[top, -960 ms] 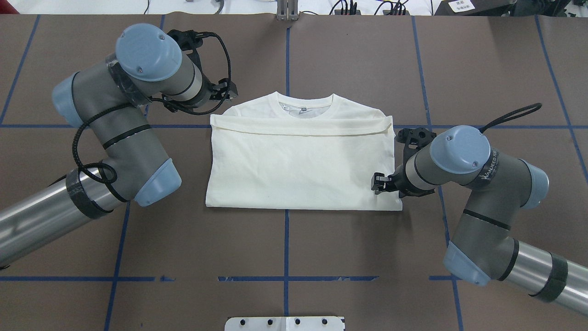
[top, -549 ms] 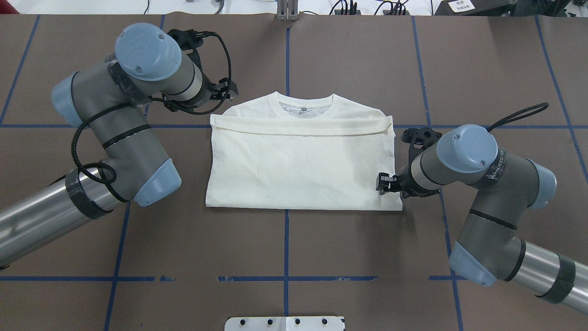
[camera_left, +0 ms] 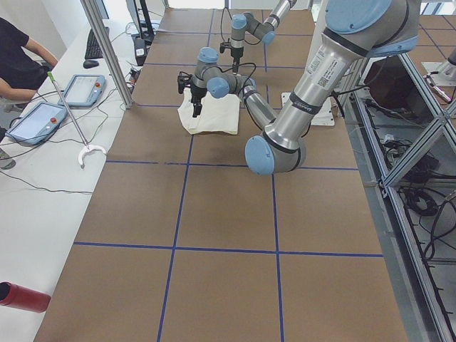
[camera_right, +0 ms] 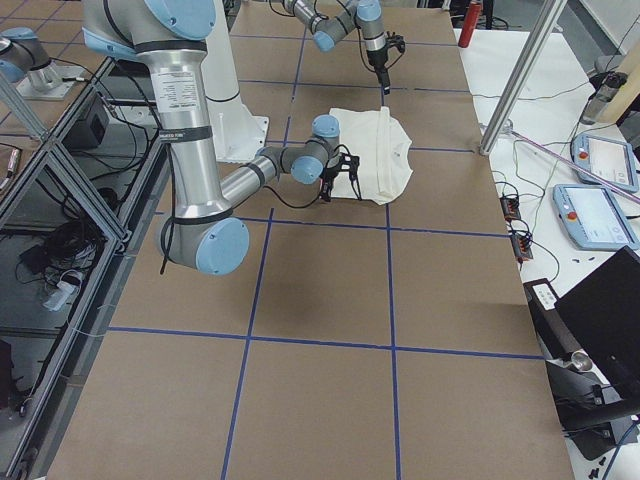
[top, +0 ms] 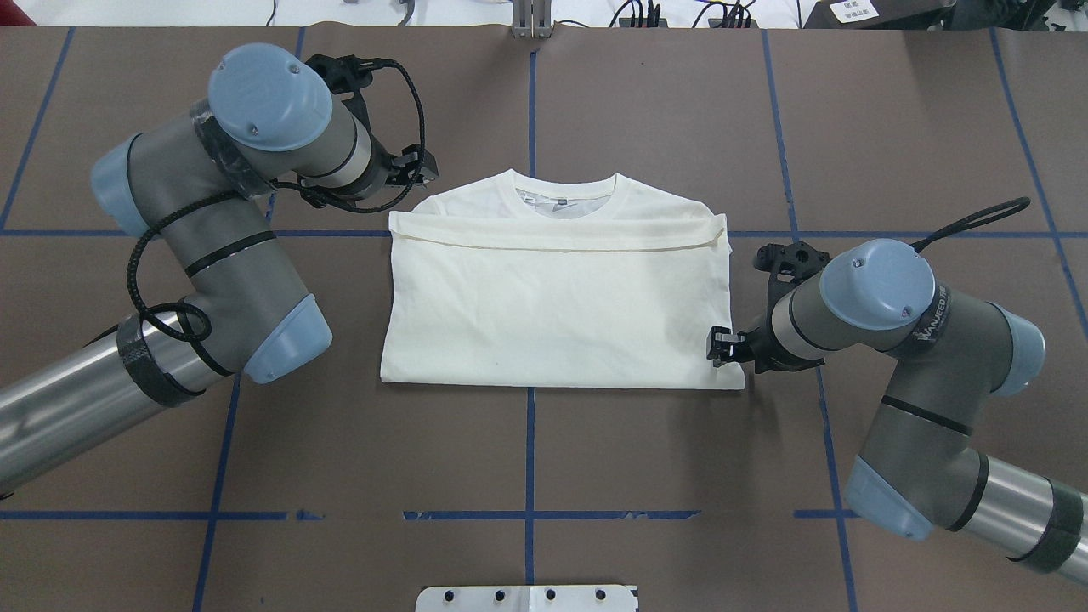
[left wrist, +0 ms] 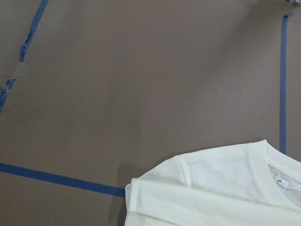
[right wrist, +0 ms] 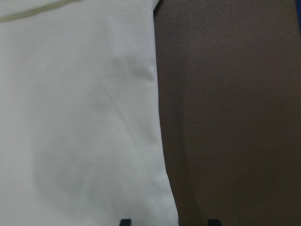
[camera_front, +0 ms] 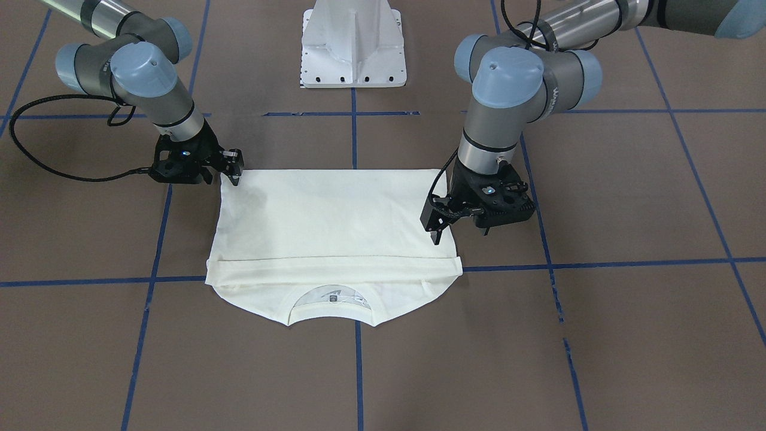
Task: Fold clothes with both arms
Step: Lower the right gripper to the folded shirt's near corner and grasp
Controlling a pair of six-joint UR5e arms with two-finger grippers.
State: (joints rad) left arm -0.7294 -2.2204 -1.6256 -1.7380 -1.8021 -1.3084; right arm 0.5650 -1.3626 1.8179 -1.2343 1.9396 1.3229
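Note:
The cream-white T-shirt (top: 557,306) lies folded into a rectangle on the brown table, its ribbed collar (top: 565,189) at the far edge. The cat print and lettering are hidden. My left gripper (top: 419,167) hovers just outside the shirt's far left shoulder; in the front view (camera_front: 432,227) its fingers look apart and empty. My right gripper (top: 721,347) is open over the shirt's near right edge and also shows in the front view (camera_front: 234,169). In the right wrist view its fingertips (right wrist: 124,221) straddle the shirt's side edge (right wrist: 157,117). The left wrist view shows the shoulder (left wrist: 221,188).
The white pedestal base (camera_front: 353,42) stands at the robot's side of the table. Blue tape lines (top: 529,459) cross the brown table. An operator (camera_left: 21,64) and teach pendants (camera_left: 82,89) are at the far side table. A red bottle (camera_left: 21,296) lies at the table's end.
My right gripper has drawn back to the right, from over the shirt to its right edge. My left arm has hardly moved. The shirt has not shifted.

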